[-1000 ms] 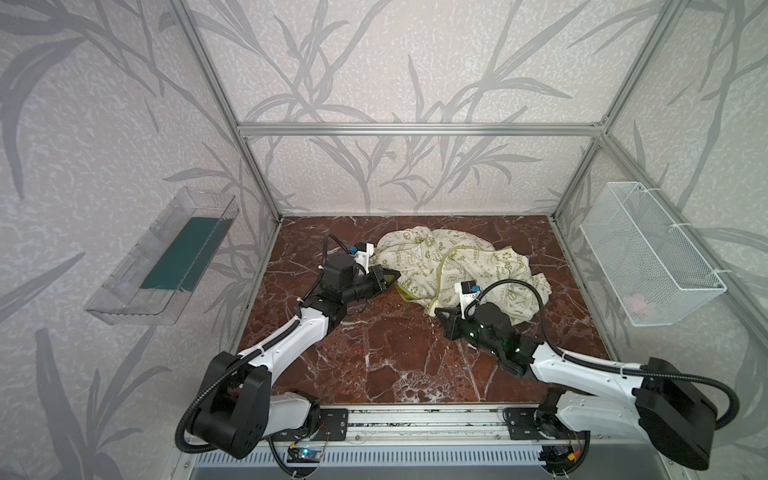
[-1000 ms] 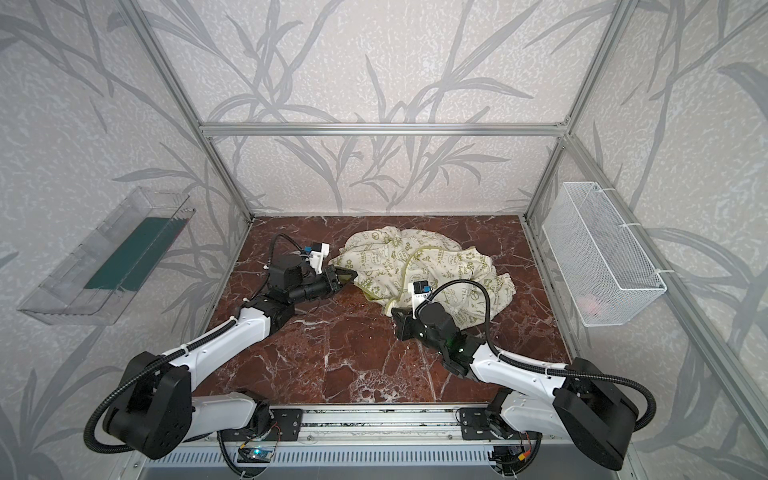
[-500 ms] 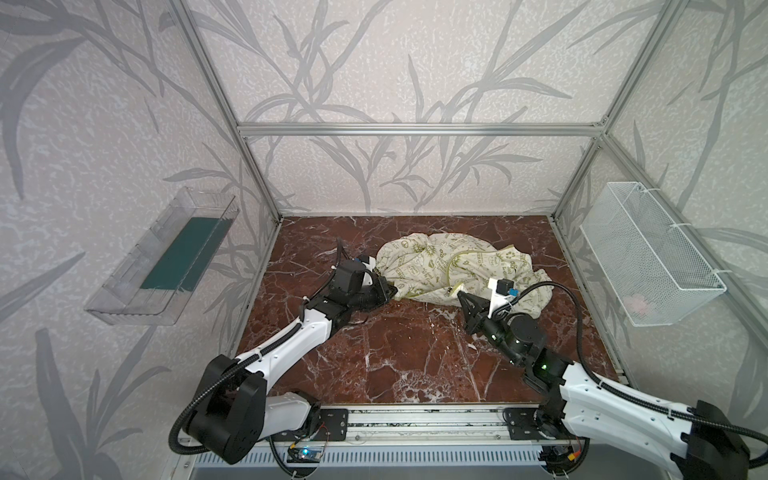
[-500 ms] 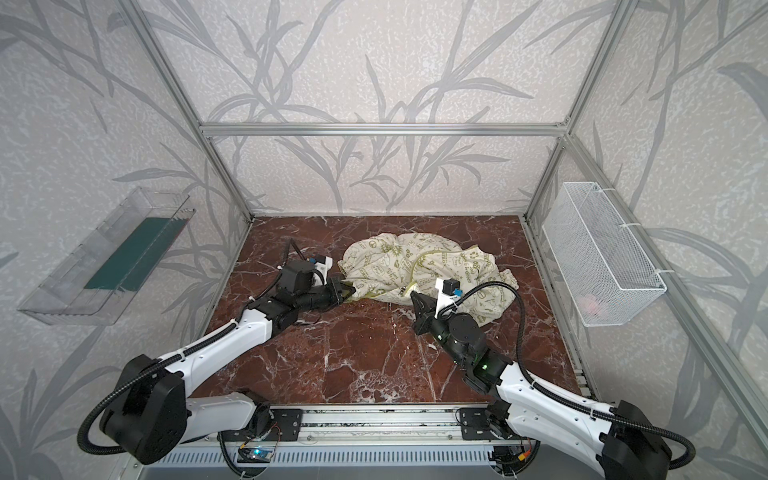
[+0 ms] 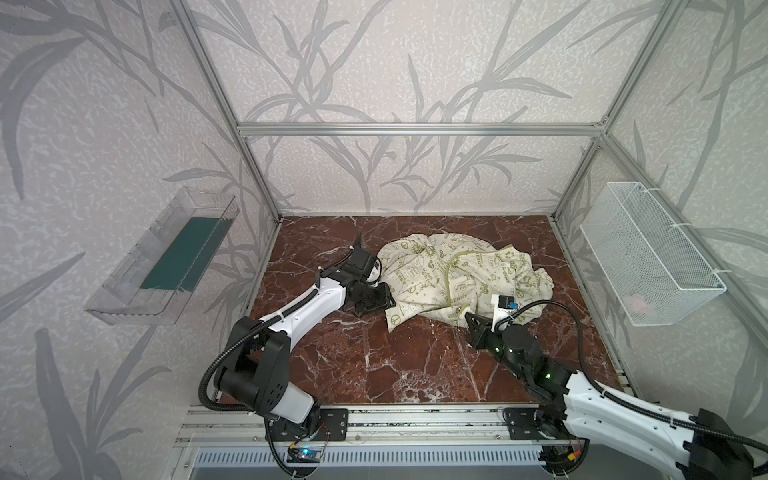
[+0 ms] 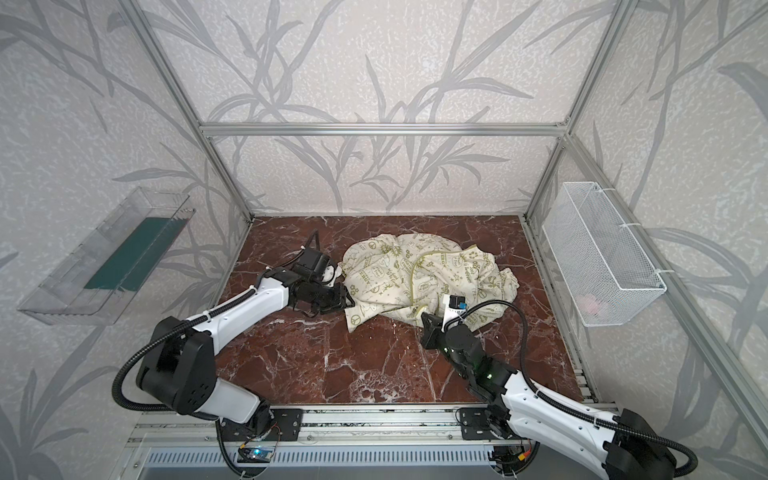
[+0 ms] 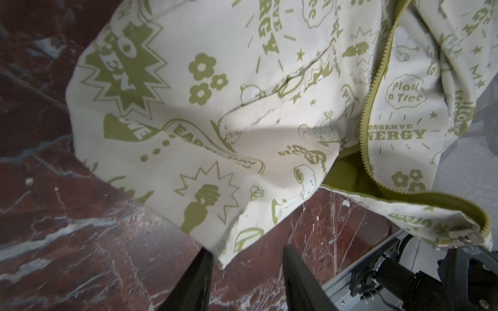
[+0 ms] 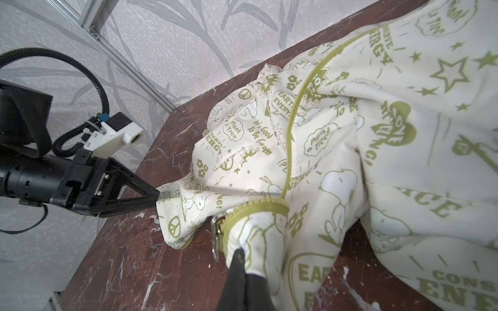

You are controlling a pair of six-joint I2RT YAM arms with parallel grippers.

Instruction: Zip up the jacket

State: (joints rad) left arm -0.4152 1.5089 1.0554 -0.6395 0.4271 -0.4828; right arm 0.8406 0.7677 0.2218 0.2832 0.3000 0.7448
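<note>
Both top views show the jacket [image 5: 461, 278] [image 6: 428, 276] lying crumpled on the red marbled table [image 5: 374, 365] [image 6: 332, 361], toward the back and slightly right of centre, with a robot arm reaching in from each side. At the garment's left edge, the left pincer [image 5: 384, 300] [image 6: 347, 300] meets a corner of the cream cloth; the left wrist view shows its two dark fingers [image 7: 198, 280] standing apart, that corner of fabric lying between them, though whether they touch it cannot be told. At the near edge, the right pincer [image 5: 471, 322] [image 6: 428, 323] is closed tight on a fold of the jacket, and the right wrist view shows its black tips [image 8: 238, 265] pinching cream fabric just beside the metal zipper pull [image 8: 217, 234]. The green zipper [image 8: 291, 140] runs open up the front, its two toothed edges parted near the hem, where olive lining [image 7: 347, 175] shows in the left wrist view. A clear plastic tray [image 5: 166, 257] hangs on the left wall and a white wire basket [image 5: 648, 257] on the right wall, both well apart from the garment.
</note>
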